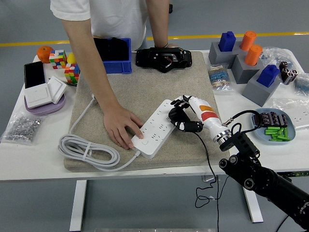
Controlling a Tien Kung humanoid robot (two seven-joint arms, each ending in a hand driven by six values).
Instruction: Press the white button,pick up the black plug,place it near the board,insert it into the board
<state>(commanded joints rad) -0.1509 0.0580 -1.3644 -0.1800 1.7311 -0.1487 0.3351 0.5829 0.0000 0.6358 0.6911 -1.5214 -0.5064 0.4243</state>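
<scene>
A white power strip (155, 129) lies on the beige mat (145, 92), its round white button (145, 142) at the near left end. A person's hand (120, 126) rests flat on the strip's left end, holding it down. My right hand (182, 116) hovers at the strip's right edge, shut on the black plug (188, 126), whose thin black cable (206, 159) drops off the table's front edge. The plug sits just right of the strip's sockets; I cannot tell whether it touches them. My left arm is out of view.
The strip's coiled white cord (87, 150) lies at the mat's near left. A blue bin (115, 57) and a black device (162, 59) stand at the back. Grey blocks with blue and orange pegs (246, 63) and a blue dish of green parts (276, 129) sit right.
</scene>
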